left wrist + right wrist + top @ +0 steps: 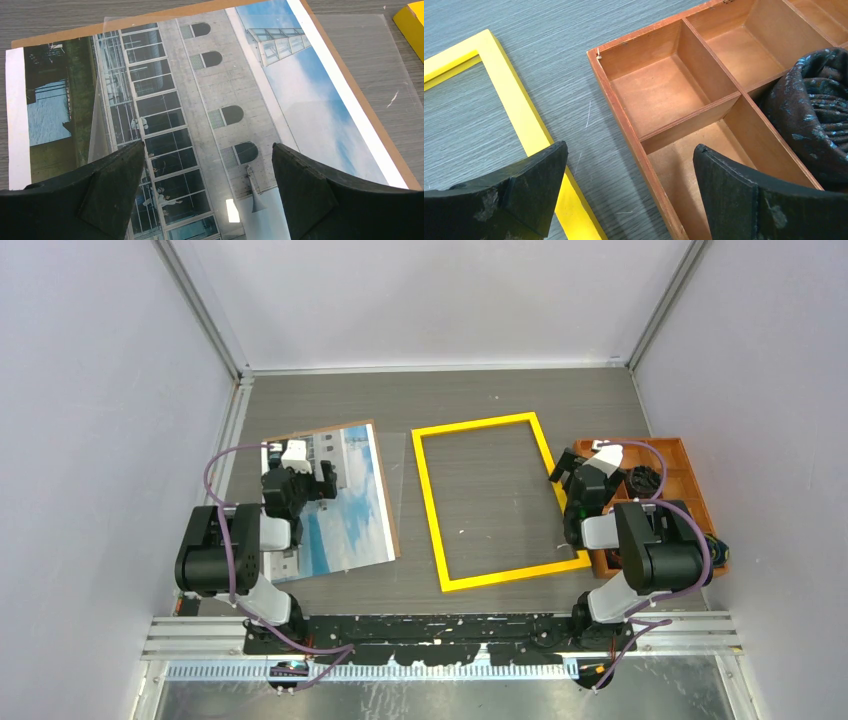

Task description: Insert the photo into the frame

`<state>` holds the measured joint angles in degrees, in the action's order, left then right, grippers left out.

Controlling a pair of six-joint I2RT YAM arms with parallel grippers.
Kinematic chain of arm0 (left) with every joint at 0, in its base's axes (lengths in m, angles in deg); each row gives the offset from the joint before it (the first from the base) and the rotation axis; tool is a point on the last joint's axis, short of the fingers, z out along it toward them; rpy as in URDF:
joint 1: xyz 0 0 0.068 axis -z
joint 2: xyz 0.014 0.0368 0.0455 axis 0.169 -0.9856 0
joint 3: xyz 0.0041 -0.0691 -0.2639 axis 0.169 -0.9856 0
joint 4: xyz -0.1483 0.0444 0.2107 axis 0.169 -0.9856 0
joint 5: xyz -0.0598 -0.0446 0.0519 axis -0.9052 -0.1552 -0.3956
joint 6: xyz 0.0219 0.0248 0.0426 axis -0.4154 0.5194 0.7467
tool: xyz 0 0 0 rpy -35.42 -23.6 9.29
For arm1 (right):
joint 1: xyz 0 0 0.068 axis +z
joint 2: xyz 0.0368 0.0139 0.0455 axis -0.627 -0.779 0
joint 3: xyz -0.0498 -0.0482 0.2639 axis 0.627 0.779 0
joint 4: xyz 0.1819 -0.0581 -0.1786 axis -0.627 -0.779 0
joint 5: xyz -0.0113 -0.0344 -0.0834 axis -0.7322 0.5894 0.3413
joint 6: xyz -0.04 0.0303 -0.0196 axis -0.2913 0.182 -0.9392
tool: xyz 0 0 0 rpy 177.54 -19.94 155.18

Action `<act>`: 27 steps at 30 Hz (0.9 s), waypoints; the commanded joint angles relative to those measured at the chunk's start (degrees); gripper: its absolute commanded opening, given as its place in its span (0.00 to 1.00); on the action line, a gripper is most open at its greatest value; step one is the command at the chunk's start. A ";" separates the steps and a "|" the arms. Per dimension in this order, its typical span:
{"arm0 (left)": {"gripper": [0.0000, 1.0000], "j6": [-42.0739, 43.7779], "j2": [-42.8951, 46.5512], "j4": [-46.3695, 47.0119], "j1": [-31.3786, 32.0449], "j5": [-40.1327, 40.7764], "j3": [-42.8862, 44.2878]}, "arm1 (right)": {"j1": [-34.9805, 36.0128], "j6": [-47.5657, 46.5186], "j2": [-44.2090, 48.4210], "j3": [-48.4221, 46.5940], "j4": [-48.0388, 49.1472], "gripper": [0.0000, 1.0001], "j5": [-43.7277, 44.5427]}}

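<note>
Overhead view: a grey wood-grain desk inside a white-walled booth, with two black robot arms at the bottom edge. Left of centre, the photo lies picture side up, showing blue sky, clouds and a pale building. It rests on a brown backing board whose edge shows along its top and right sides. The left hand hovers over the photo's upper left part with its fingers spread wide, holding nothing. At centre, the yellow frame lies flat and empty, and bare desk shows through its opening. The photo and frame sit side by side, close but apart. At the right, an orange compartment tray sits just beside the frame, and the right hand hangs above the frame's right edge and the tray, also wide and empty.

Left wrist view: the two black fingers of the left hand stand far apart above the photo. A clear sheet lies over much of the photo and runs past the board onto the desk. A yellow frame corner shows at the upper right.

Right wrist view: the right hand is spread wide. The frame is at the left and the tray at the right, with a dark patterned cloth in one compartment.

Progress: nothing looks done yet. The photo is ungrasped and still has to be picked up, carried over and laid in the frame.
</note>
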<state>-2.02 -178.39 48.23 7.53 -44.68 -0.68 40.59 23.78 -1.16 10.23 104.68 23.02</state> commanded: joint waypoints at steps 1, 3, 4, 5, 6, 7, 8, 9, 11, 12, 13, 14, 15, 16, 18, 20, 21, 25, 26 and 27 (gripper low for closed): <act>1.00 0.68 1.27 1.57 0.18 0.47 0.72 | -0.18 -0.62 0.03 -0.35 3.13 1.00 0.43; 1.00 0.72 1.25 1.57 0.18 0.47 0.71 | -0.18 -0.65 0.08 -0.35 3.13 1.00 0.47; 1.00 0.68 1.27 1.58 0.18 0.42 0.72 | -0.18 -0.64 0.06 -0.38 3.13 1.00 0.47; 1.00 0.68 1.26 1.58 0.20 0.46 0.71 | -0.18 -0.65 0.08 -0.36 3.13 1.00 0.43; 1.00 0.68 1.27 1.54 0.16 0.47 0.71 | -0.18 -0.63 0.04 -0.35 3.13 1.00 0.43; 1.00 0.70 1.22 1.55 0.19 0.47 0.79 | -0.18 -0.60 0.04 -0.36 3.13 1.00 0.41; 1.00 0.79 1.14 1.50 0.18 0.55 0.87 | -0.18 -0.60 -0.02 -0.42 3.13 1.00 0.47; 1.00 0.75 1.12 1.50 0.18 0.60 0.89 | -0.18 -0.60 -0.08 -0.42 3.14 1.00 0.46; 1.00 0.69 1.24 1.56 0.18 0.51 0.74 | -0.18 -0.62 -0.08 -0.44 3.13 1.00 0.47; 1.00 0.60 1.29 2.03 -0.02 0.17 0.54 | -0.18 -0.62 -0.05 -0.49 3.01 1.00 0.47; 1.00 0.79 1.82 1.40 -0.90 -3.03 0.74 | -0.18 -0.56 -0.01 -0.48 3.00 1.00 0.47; 1.00 0.84 3.17 -0.86 -1.36 -4.96 1.43 | -0.18 -0.53 0.09 -0.45 3.00 1.00 0.47; 1.00 0.09 4.66 -5.08 -1.63 -4.64 2.84 | -0.18 -0.33 0.23 -0.45 3.21 1.00 1.40; 1.00 -0.94 6.35 -10.98 -2.28 -3.48 5.21 | 0.00 0.63 1.41 -0.89 0.51 1.00 4.07; 1.00 -1.16 8.54 -24.21 -4.22 -4.66 11.28 | 0.06 0.33 4.60 -2.05 -3.12 1.00 4.23; 1.00 1.04 9.85 -34.28 -4.94 -5.05 17.42 | 0.74 2.17 9.17 -5.93 -15.10 1.00 8.12; 1.00 2.03 10.48 -37.75 -5.11 -5.40 18.98 | 0.72 3.39 10.53 -7.71 -19.61 1.00 10.12; 1.00 4.99 12.66 -50.73 -6.80 -13.52 24.76 | 0.61 10.06 17.02 -15.04 -36.22 1.00 14.35; 1.00 5.11 12.40 -55.57 -7.16 -15.41 26.90 | 0.61 11.08 18.22 -16.33 -39.75 1.00 13.99; 1.00 5.42 11.60 -60.26 -7.22 -16.40 29.96 | 0.57 13.51 19.16 -17.35 -41.62 1.00 14.00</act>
<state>0.34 -167.20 10.29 1.41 -52.36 22.29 40.98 29.48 12.35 -1.33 77.93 32.33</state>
